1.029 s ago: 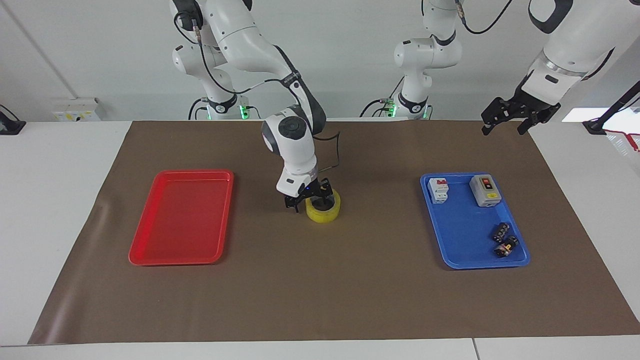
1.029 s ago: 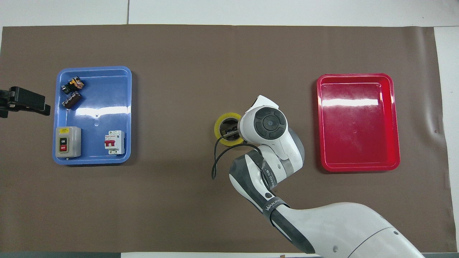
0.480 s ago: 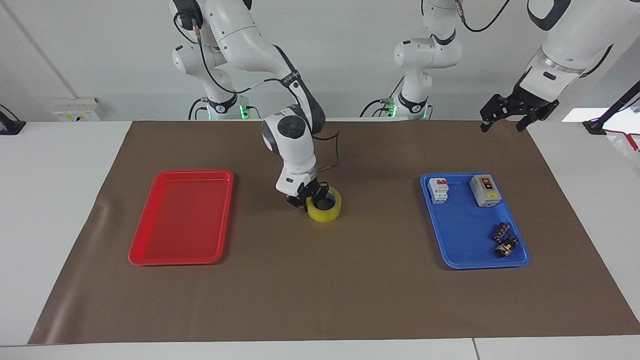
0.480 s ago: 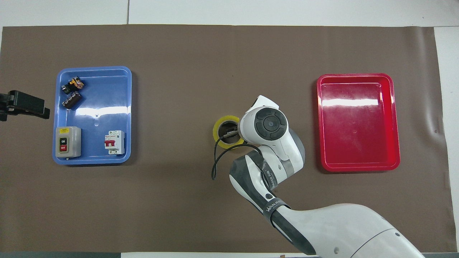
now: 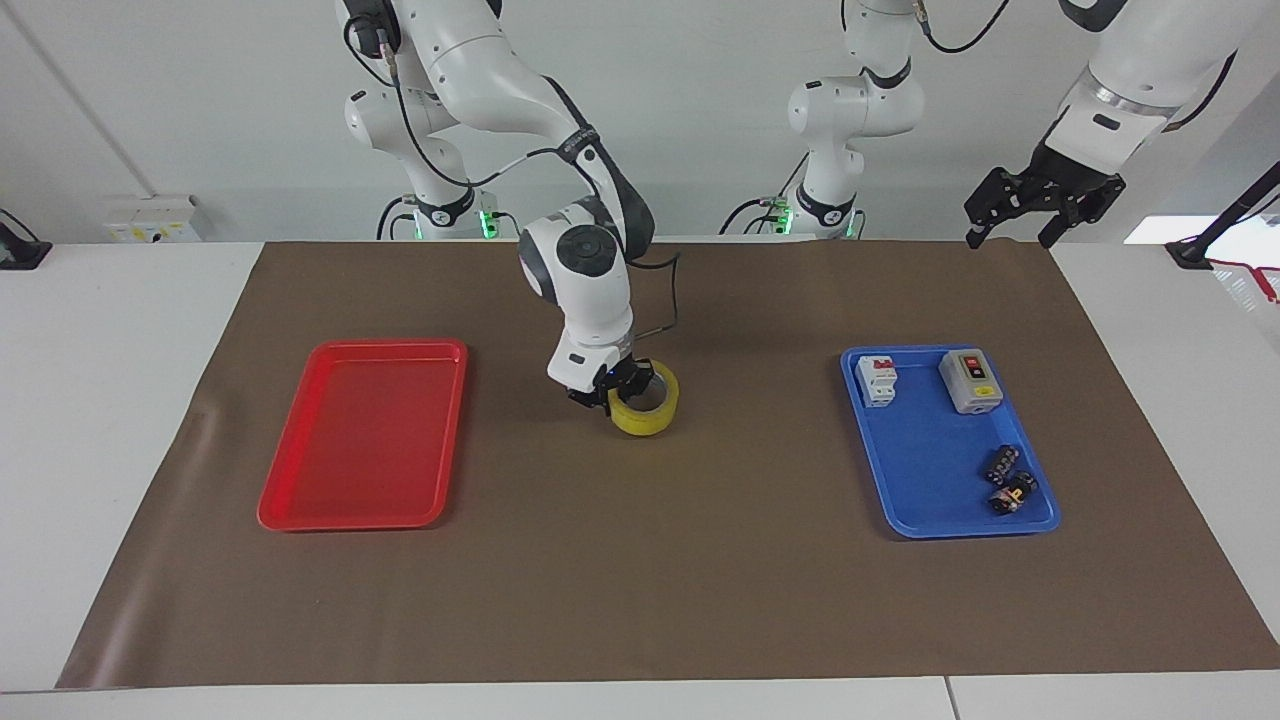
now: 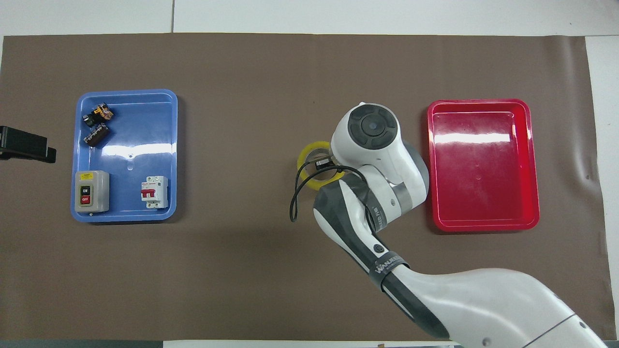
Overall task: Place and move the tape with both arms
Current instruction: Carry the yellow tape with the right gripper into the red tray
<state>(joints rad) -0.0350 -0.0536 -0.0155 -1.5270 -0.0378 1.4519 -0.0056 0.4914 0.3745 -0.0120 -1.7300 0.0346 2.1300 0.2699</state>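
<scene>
The yellow tape (image 5: 647, 405) is tilted and raised just off the brown mat, between the red tray (image 5: 390, 345) and the blue tray (image 5: 930, 450). My right gripper (image 5: 612, 387) is shut on the roll's wall, one finger inside the core and one outside. In the overhead view the tape (image 6: 308, 159) shows partly from under the right wrist, which hides the right gripper. My left gripper (image 5: 1008, 232) is open and empty, high in the air over the mat's short edge at the left arm's end. It shows at the edge of the overhead view (image 6: 26, 145).
The red tray (image 6: 483, 101) holds nothing. The blue tray (image 6: 135, 130) holds a grey switch box (image 5: 970, 380), a white circuit breaker (image 5: 877, 380) and two black connectors (image 5: 1010, 480). Two smaller white arms (image 5: 845, 120) stand at the robots' edge of the table.
My right gripper has closed on the tape, tilted it and lifted it slightly, shifting it toward the red tray. My left gripper has risen a little.
</scene>
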